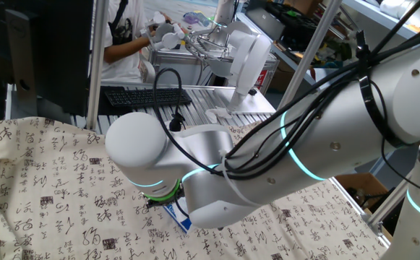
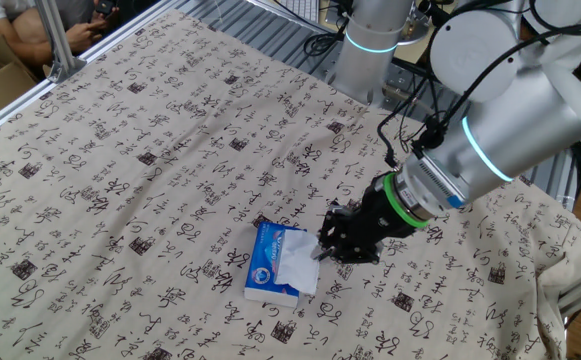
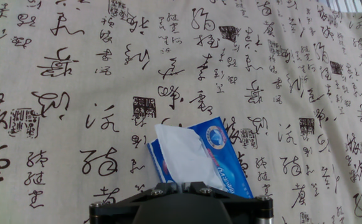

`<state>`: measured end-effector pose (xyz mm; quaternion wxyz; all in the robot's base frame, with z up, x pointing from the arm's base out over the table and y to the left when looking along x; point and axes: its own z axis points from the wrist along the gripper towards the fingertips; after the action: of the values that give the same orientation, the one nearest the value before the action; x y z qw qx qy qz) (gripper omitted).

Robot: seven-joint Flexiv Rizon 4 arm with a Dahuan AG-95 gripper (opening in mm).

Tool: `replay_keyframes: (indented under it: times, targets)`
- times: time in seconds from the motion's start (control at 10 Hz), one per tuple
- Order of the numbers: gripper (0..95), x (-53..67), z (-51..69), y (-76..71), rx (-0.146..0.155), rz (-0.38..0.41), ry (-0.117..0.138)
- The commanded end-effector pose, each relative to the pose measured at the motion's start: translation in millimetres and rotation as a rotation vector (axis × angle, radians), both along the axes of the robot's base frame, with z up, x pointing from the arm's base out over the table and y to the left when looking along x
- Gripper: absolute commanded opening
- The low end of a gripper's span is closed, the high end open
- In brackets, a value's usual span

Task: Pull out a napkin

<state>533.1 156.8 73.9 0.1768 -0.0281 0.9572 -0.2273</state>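
Observation:
The blue-and-white tissue pack lies flat on the printed cloth. A crumpled white napkin sticks out of its top and spreads over its right half. My gripper is low at the pack's right side, with its black fingers closed together on the napkin's edge. In the hand view the napkin runs from the pack down into the narrow slit between my fingertips. In the first fixed view only a blue corner of the pack shows under the arm.
A beige cloth with black calligraphy covers the table. The arm's base stands at the far edge. A keyboard and a person are beyond the table. Aluminium frame posts stand at the table corners.

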Motion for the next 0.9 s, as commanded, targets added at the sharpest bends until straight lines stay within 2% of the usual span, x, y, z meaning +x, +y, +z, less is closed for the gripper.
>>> replay_keyframes:
  times: [0.1,0.2,0.4,0.5,0.7,0.9]
  targets:
    - [0.0,-0.4,0.0,0.1,0.003,-0.001,-0.001]
    - [0.0,-0.4,0.0,0.1,0.006,0.0,0.0]
    - [0.0,-0.3,0.6,0.5,0.034,0.001,0.008]
    - [0.0,0.3,3.1,2.2,0.071,-0.001,0.025]
    - [0.0,0.6,11.6,8.4,0.083,-0.011,0.053]
    - [0.0,-1.3,21.2,15.3,0.078,-0.024,0.066]
